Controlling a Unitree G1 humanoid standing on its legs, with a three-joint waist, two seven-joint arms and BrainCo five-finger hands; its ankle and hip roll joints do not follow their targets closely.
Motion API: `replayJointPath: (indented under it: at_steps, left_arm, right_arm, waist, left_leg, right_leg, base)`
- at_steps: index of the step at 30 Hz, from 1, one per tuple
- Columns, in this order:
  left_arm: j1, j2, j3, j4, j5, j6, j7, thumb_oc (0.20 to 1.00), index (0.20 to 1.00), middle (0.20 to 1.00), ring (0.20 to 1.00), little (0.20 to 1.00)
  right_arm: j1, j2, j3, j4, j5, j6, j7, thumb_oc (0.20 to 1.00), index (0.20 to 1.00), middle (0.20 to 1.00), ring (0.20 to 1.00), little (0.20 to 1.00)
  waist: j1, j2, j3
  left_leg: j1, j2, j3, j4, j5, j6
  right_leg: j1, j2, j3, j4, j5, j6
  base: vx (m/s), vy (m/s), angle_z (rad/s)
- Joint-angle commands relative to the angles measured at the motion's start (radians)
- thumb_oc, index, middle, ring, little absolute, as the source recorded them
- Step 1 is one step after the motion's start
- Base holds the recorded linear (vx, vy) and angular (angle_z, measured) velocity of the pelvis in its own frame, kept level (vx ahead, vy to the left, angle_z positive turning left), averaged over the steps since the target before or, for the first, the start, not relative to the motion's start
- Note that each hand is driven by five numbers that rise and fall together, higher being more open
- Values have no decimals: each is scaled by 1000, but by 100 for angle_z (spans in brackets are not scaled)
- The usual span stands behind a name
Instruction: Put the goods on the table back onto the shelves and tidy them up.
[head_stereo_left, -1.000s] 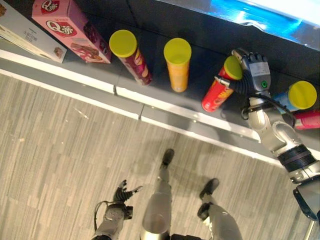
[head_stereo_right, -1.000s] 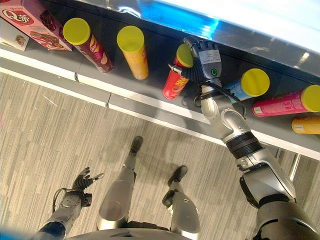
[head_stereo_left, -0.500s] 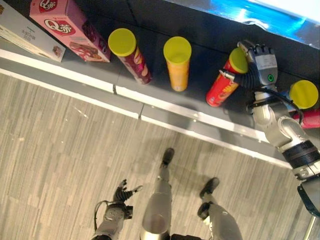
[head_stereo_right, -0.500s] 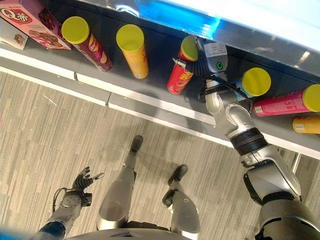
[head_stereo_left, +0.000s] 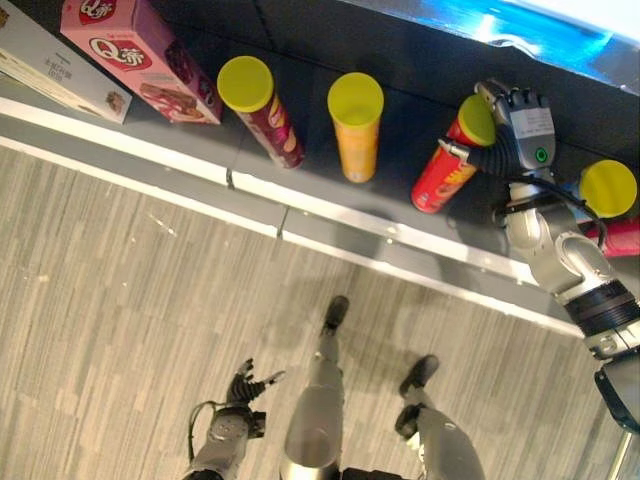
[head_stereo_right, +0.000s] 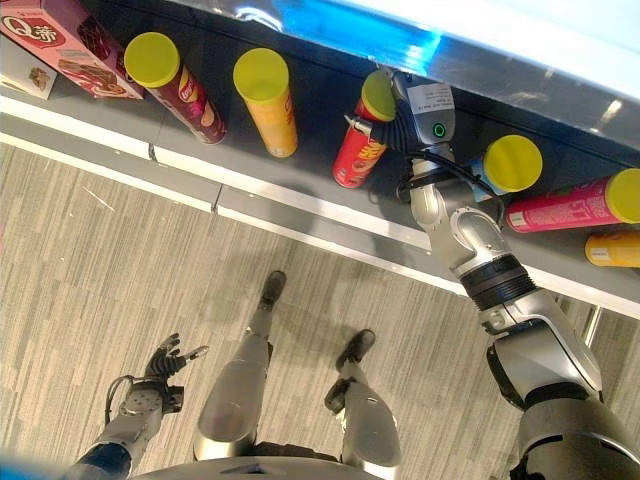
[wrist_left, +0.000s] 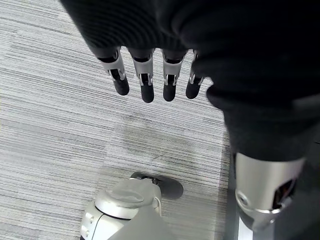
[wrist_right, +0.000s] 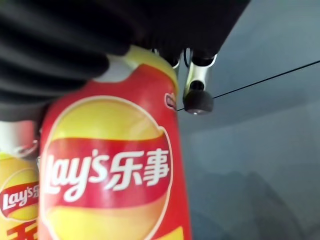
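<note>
A red chip can (head_stereo_left: 443, 172) with a yellow lid stands slightly tilted on the dark shelf (head_stereo_left: 400, 120). My right hand (head_stereo_left: 522, 135) is curled round its top end, and the can's label (wrist_right: 110, 165) sits right against the palm in the right wrist view. To its left on the shelf stand an orange can (head_stereo_left: 355, 130) and a leaning maroon can (head_stereo_left: 265, 118). A blue can (head_stereo_left: 598, 190) with a yellow lid stands just right of the hand. My left hand (head_stereo_left: 243, 385) hangs low over the floor, fingers (wrist_left: 145, 82) straight, holding nothing.
A pink snack box (head_stereo_left: 135, 55) and a white box (head_stereo_left: 50, 70) sit at the shelf's left end. A pink can (head_stereo_right: 570, 205) and an orange can (head_stereo_right: 612, 250) stand upright at the right. The shelf's pale front edge (head_stereo_left: 300, 215) runs across above the striped floor.
My right hand has shifted the red can a little to the right on the shelf. The left hand has stayed still.
</note>
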Motion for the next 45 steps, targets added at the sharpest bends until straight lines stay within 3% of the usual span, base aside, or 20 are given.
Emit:
replayJointPath:
  at_steps: [1,26,36,41,45]
  left_arm:
    - [-2,22,-5,21,-27,-9,20,1000,1000,1000,1000,1000]
    - [-9,9,9,23,-10,5,34,1000,1000,1000,1000,1000]
    - [-2,3,25,30,30,31,37,1000,1000,1000,1000,1000]
    - [17,2,45,37,55,45,34,1000,1000,1000,1000,1000]
    - [46,0,92,90,97,67,17,1000,1000,1000,1000,1000]
  right_arm:
    - [-87,-39,32,-9,-7,-20,-33,1000,1000,1000,1000,1000]
    - [33,4,-62,-136,6,-39,-59,1000,1000,1000,1000,1000]
    - [235,69,-141,-388,51,-123,-28,1000,1000,1000,1000,1000]
    - [338,107,-136,-472,117,-170,25,1000,1000,1000,1000,1000]
    - [456,98,-149,-507,222,-203,130,1000,1000,1000,1000,1000]
  waist:
    - [-22,-14,-11]
    - [-44,-25,-21]
    - [-77,-57,-60]
    - [-99,-89,-104]
    - [-132,-118,-167]
  left_leg:
    - [66,-46,78,-21,-88,21]
    - [81,-43,89,-21,-95,23]
    - [125,-31,114,-18,-117,29]
    - [181,-21,146,-15,-141,37]
    - [258,-14,192,-15,-172,46]
  right_leg:
    - [-113,-45,124,19,40,16]
    - [-104,-43,128,20,38,16]
    - [-69,-43,139,22,32,18]
    - [-31,-41,152,21,28,19]
    - [19,-33,179,22,18,19]
  base:
    - [0,0,0]
    - [0,0,0]
    - [19,14,-2]
    - [62,35,-8]
    - [103,78,-24]
